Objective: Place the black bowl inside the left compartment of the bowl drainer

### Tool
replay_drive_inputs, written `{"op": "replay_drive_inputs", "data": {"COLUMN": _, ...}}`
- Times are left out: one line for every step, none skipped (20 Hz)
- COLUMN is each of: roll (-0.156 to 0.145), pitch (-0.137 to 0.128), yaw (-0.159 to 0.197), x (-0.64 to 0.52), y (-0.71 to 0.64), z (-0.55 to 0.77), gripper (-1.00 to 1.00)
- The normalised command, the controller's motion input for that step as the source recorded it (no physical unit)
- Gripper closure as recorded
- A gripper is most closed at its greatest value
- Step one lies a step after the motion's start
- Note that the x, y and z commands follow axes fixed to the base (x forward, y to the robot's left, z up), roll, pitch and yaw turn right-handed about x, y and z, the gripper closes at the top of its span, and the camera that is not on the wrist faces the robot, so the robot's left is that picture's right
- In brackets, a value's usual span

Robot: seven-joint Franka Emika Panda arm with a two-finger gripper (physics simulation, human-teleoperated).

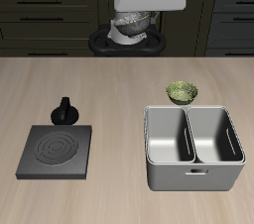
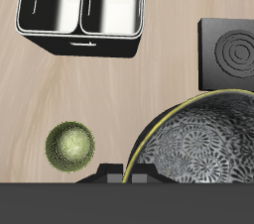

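standing near the table's [image 1: 119, 89] front edge, the grey two-compartment bowl drainer [image 1: 193, 149] holds nothing in either half. the flat dark stove plate [image 1: 57, 151] lies well apart, also near the front edge. the black bowl [image 1: 127, 42] hangs under the gripper [image 1: 134, 32] over the back edge; whether the fingers clamp it, i cannot tell. an olive-green bowl [image 1: 182, 92] sits just behind the drainer, and a small dark control knob [image 1: 65, 111] just behind the stove plate.
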Motion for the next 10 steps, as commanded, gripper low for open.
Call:
{"op": "replay_drive_inputs", "data": {"roll": -0.015, "pitch": 0.019, "yaw": -0.01, "x": 0.3, "y": 0.37, "z": 0.1, "gripper": 1.0}}
{"op": "replay_drive_inputs", "data": {"roll": 0.001, "pitch": 0.024, "yaw": 0.006, "x": 0.27, "y": 0.36, "z": 0.1, "gripper": 1.0}}
{"op": "replay_drive_inputs", "data": {"roll": 0.0, "pitch": 0.0, "yaw": 0.0, "x": 0.0, "y": 0.0, "z": 0.0, "gripper": 1.0}}
{"op": "replay_drive_inputs", "data": {"roll": -0.039, "pitch": 0.035, "yaw": 0.026, "x": 0.6, "y": 0.82, "z": 0.18, "gripper": 1.0}}
{"op": "replay_drive_inputs", "data": {"roll": -0.016, "pitch": -0.001, "yaw": 0.019, "x": 0.27, "y": 0.32, "z": 0.14, "gripper": 1.0}}
{"op": "replay_drive_inputs", "data": {"roll": -0.026, "pitch": -0.005, "yaw": 0.012, "x": 0.35, "y": 0.49, "z": 0.17, "gripper": 1.0}}
{"op": "replay_drive_inputs", "data": {"roll": 0.006, "pitch": 0.023, "yaw": -0.027, "x": 0.24, "y": 0.37, "z": 0.12, "gripper": 1.0}}
{"op": "replay_drive_inputs", "data": {"roll": 0.016, "pitch": -0.033, "yaw": 0.064, "x": 0.22, "y": 0.44, "z": 0.14, "gripper": 1.0}}
{"op": "replay_drive_inputs", "data": {"roll": 0.013, "pitch": 0.025, "yaw": -0.025, "x": 0.22, "y": 0.35, "z": 0.09, "gripper": 1.0}}
{"op": "replay_drive_inputs", "data": {"roll": 0.0, "pitch": -0.006, "yaw": 0.017, "x": 0.22, "y": 0.38, "z": 0.11, "gripper": 1.0}}
